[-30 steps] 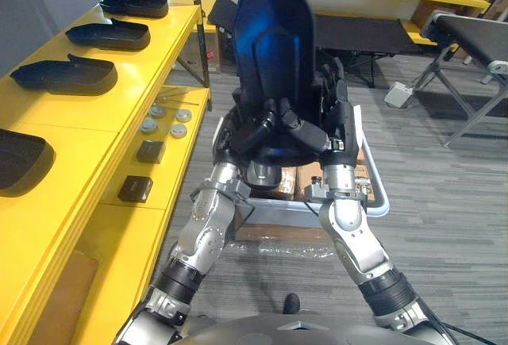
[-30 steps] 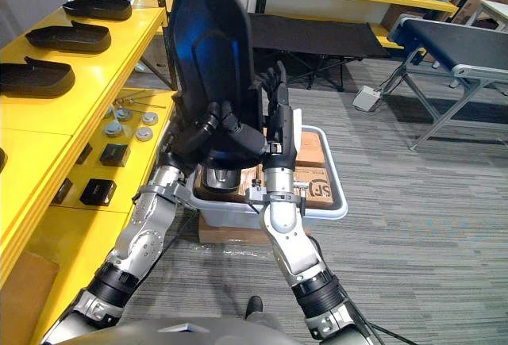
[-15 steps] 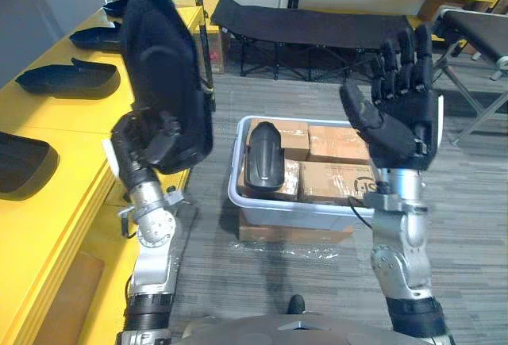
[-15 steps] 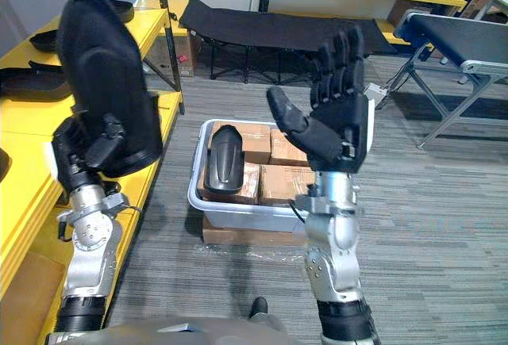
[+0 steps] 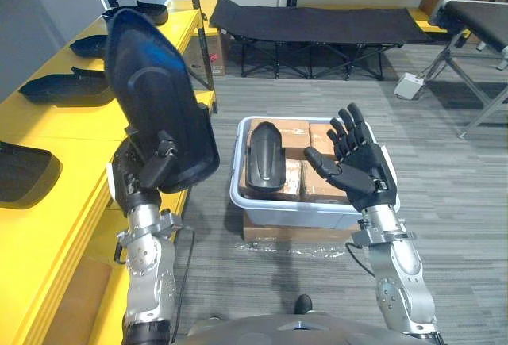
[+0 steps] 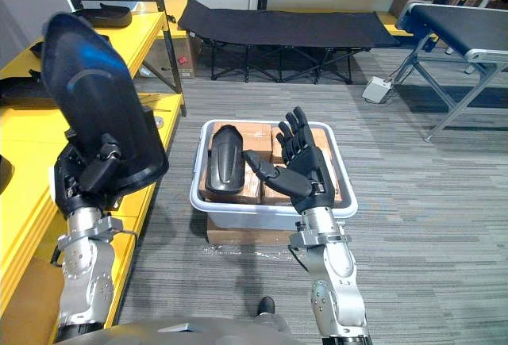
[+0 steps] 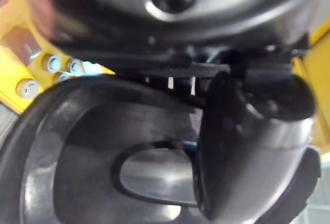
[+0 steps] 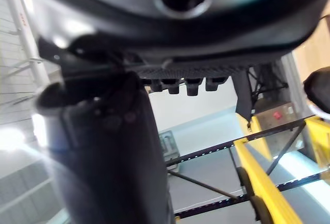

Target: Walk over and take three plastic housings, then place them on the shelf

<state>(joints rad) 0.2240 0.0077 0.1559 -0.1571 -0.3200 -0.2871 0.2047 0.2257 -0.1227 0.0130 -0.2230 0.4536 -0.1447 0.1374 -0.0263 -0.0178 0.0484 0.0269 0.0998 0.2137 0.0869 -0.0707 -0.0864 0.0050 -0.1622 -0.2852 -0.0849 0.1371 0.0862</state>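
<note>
My left hand (image 5: 148, 172) is shut on the lower end of a large black plastic housing (image 5: 157, 103), held upright over the edge of the yellow shelf (image 5: 71, 127). In the left wrist view the thumb (image 7: 247, 147) presses on the housing's inner face (image 7: 98, 152). A second housing (image 5: 262, 155) lies on cardboard boxes in the grey bin (image 5: 295, 212). My right hand (image 5: 361, 172) hovers open over the bin's right side, palm facing inward, holding nothing. Several more housings, such as one (image 5: 67, 87) and another (image 5: 24, 174), lie along the shelf top.
The yellow shelf runs down the left side, with a lower tier (image 5: 71, 289) beside my left arm. A black folding cot (image 5: 317, 21) stands behind the bin. A metal-legged conveyor (image 5: 480, 24) is at the far right, with a small white box (image 5: 411, 85) on the floor.
My right hand has come down slightly and opened wider. The left hand keeps its hold on the housing, which now tilts more to the left.
</note>
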